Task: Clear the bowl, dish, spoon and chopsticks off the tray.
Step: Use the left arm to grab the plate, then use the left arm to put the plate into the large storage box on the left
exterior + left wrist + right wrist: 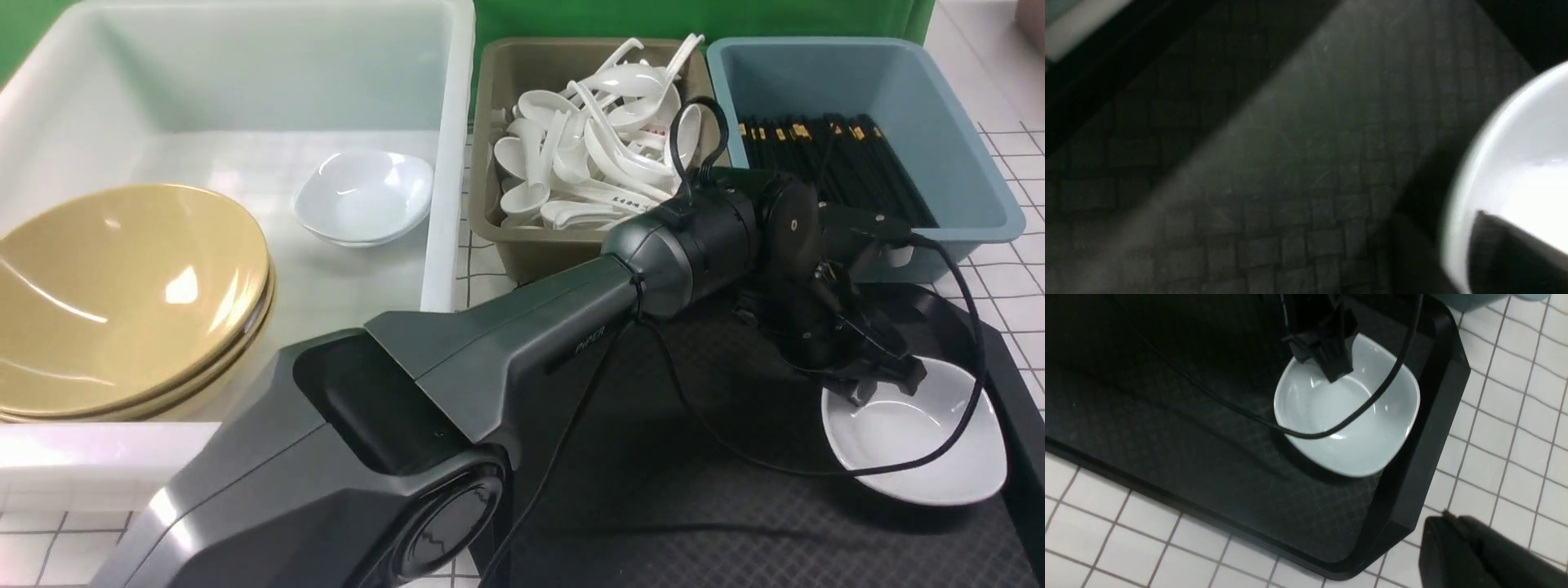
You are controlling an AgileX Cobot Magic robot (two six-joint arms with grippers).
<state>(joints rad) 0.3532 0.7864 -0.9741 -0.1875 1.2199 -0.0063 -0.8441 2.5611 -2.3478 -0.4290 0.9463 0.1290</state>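
Observation:
The white dish (914, 449) sits on the black tray (694, 506) near its right rim. It also shows in the right wrist view (1347, 433) and the left wrist view (1527, 143). My left gripper (882, 388) is open astride the dish's far rim, with one finger inside the dish and one outside (1318, 363). Three yellow bowls (122, 294) lie stacked in the white tub (445, 163). No spoon or chopsticks show on the tray. My right gripper (1437, 526) is shut and empty over the tiles beside the tray's corner. It is out of the front view.
A second white dish (363, 196) lies in the white tub. The olive tub (531, 245) holds several white spoons (588, 155). The blue tub (971, 163) holds black chopsticks (841, 155). My left arm and its cable cross over the tray.

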